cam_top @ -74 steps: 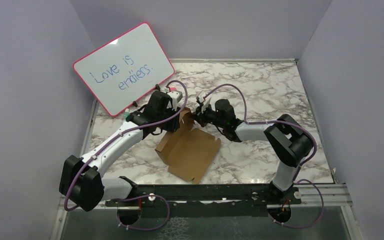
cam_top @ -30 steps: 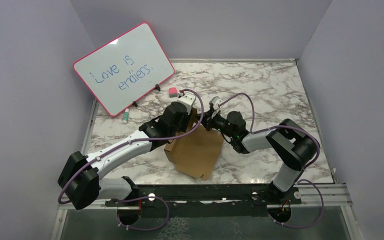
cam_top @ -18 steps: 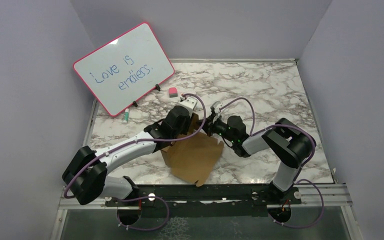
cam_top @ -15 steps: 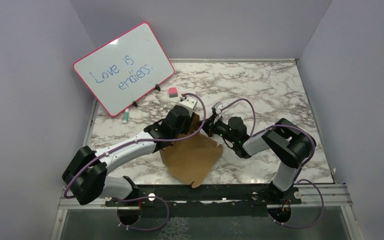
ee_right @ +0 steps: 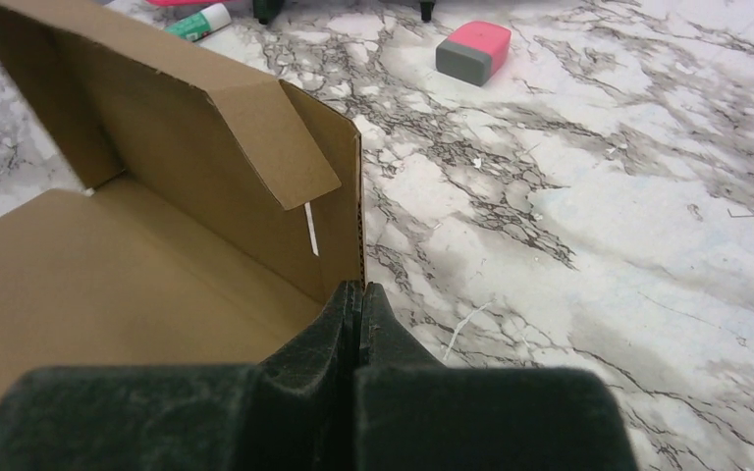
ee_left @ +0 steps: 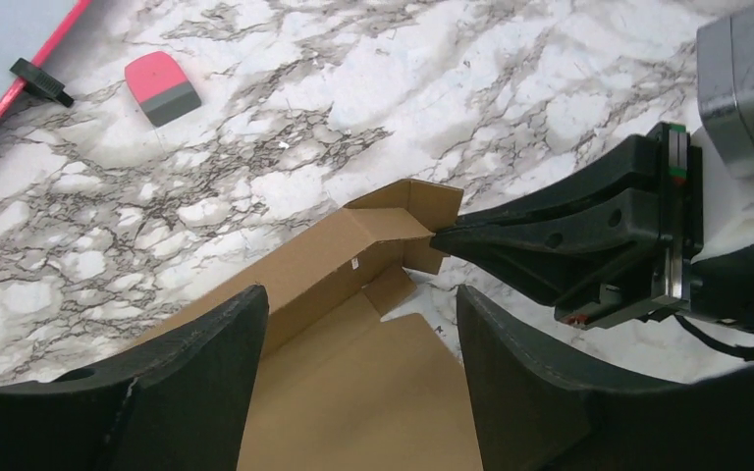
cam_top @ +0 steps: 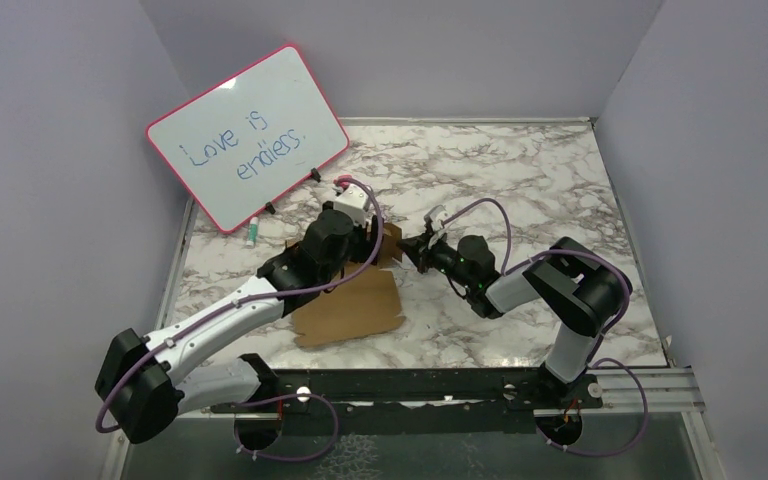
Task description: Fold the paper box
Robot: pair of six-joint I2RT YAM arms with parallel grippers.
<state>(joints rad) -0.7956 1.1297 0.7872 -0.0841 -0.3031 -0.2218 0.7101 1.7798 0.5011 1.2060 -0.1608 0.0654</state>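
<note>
**Item:** the paper box [cam_top: 352,305], brown card, part-formed. We find it on the bench [cam_top: 530,170] between the two arms. Its broad panel lies flat, and one long wall with a corner flap is raised along the far edge.

**Handling:** we judge it light and thin. It looks stiff across a panel and springy at the creases. It would likely buckle, or skid on the smooth marbled top, if pushed at one point. The best hold, in our view, is the free edge of a wall or flap close to its crease, with the panel pinned down meanwhile.

**Hands:**
- We record the left hand [ee_left: 358,299] with its fingers [ee_left: 187,363] well apart. It is poised over the panel just short of the raised wall and clamped on nothing.
- We record the right hand [ee_right: 358,289] with fingers together, the tip against the upright corner of that wall. Whether a sliver of card is nipped we cannot tell.

**Surroundings:**
- whiteboard [cam_top: 250,135], pink-rimmed, propped at the far left
- eraser [ee_left: 162,88], pink and grey, on the bench beyond the box
- marker [cam_top: 251,233], green-capped, near the board's foot

All three lie apart from the box.

**Obstruction:** we reckon the two hands, meeting near the same corner, are likelier to crowd each other than any loose item is.
</note>
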